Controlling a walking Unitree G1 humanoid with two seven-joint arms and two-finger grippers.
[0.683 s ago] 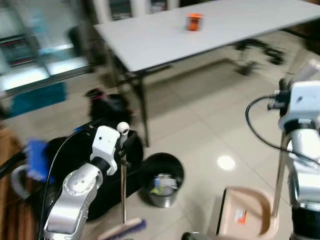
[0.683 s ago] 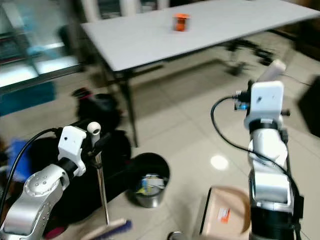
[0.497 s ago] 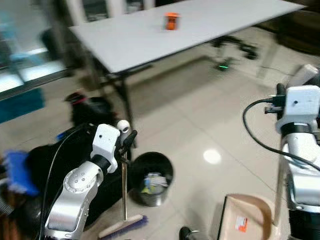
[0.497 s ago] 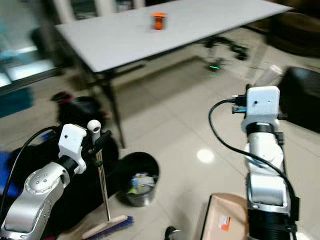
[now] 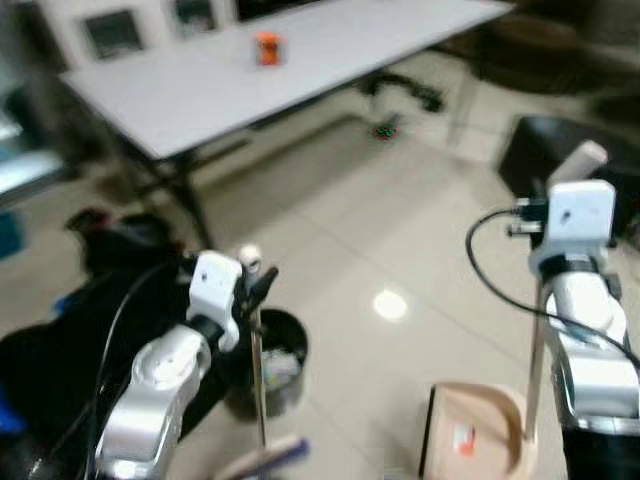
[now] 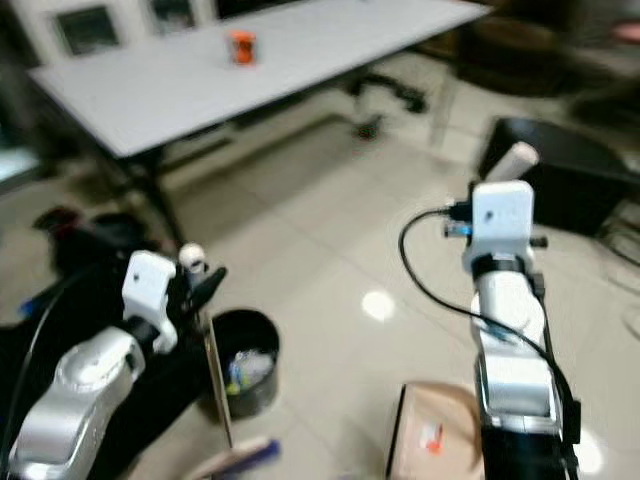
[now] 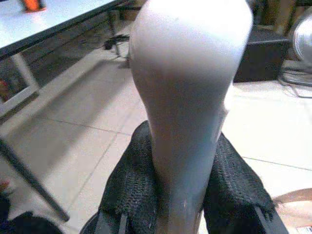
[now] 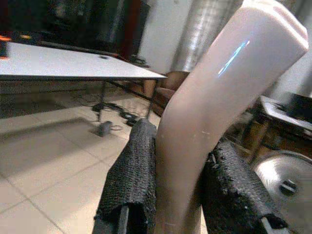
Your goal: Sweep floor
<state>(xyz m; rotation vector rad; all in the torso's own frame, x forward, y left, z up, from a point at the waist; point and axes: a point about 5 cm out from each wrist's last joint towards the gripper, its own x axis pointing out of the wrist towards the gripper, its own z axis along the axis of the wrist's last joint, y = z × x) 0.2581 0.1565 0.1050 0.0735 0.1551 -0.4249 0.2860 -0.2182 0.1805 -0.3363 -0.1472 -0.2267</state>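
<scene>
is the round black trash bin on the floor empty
No, the round black trash bin holds crumpled litter, beside the broom handle.

You've got a white table point(image 5: 200, 85), orange cup point(image 5: 266, 48), black bin point(image 5: 275, 345), beige dustpan point(image 5: 470, 445), blue-bristled broom point(image 5: 262, 455), glossy beige tile floor point(image 5: 350, 230).

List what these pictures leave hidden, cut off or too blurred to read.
- Broom head: cut by the left eye view's bottom edge, blurred.
- Dustpan: its near end runs off the same edge; its orange label is too small to read.
- Bin contents: blurred scraps, unidentifiable.
- Orange item on the table: too small and blurred to name.
- Floor dirt: not discernible through motion blur.
- Left wrist view: the broom handle blocks the floor ahead.
</scene>
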